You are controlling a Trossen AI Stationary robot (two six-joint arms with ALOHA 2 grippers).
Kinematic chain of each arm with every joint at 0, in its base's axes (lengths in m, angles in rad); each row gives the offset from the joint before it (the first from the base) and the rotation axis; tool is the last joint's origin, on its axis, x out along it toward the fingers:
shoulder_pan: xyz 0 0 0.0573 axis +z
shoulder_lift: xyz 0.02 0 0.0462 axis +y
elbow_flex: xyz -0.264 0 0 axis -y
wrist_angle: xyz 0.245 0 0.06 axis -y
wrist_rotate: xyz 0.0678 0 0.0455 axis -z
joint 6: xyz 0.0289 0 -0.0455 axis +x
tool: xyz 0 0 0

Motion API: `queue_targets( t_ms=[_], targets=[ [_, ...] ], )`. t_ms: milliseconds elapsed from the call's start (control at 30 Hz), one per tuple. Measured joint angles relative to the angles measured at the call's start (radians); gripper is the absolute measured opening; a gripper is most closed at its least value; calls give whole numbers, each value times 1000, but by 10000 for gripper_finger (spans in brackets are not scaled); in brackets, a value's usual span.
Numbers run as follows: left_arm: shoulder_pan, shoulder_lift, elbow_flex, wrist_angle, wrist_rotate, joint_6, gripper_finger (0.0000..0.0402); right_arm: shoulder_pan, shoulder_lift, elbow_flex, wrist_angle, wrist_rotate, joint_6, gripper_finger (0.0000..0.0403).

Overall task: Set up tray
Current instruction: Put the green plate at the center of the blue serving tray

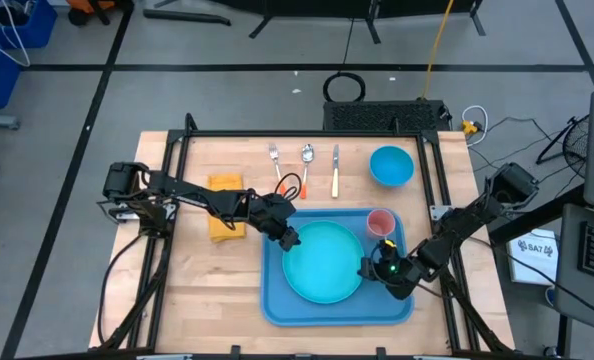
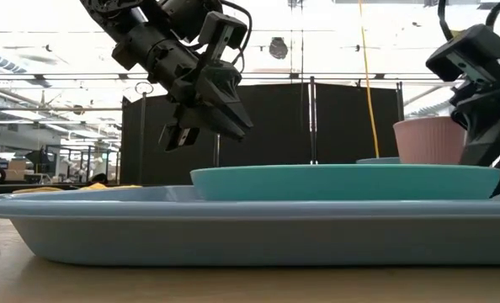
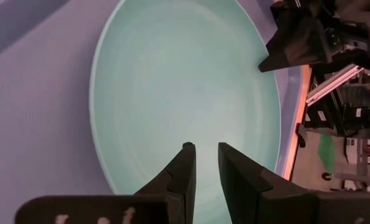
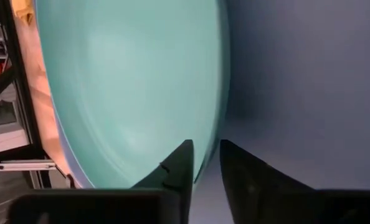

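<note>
Now: both grippers over the teal plate on the tray, lower centre of frame.
Left gripper hangs above plate's upper-left rim, fingers narrow w/ small gap, holding nothing. Right gripper at plate's right edge, fingers narrow, straddling the rim; can't tell if gripped. Pink cup on tray's upper-right corner. Tray sits on desk.

My left gripper hangs over the plate's left edge, my right gripper at its right rim; plate and cup sit in the tray.
</note>
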Motion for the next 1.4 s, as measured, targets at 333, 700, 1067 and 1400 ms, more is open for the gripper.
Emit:
queue_targets(
  t_ms=[333,700,1067,1400],
  targets=[
    [0,0,0,3,3,-1,69,8,1,0,2,-73,-4,10],
    [0,0,0,0,-1,-3,69,23,-32,0,-3,-114,34,3],
    [0,-7,0,17,-9,10,69,23,-129,1,-133,-137,49,2],
    [2,-7,0,17,-3,-2,69,22,-186,1,-289,-236,102,1]
  ],
)
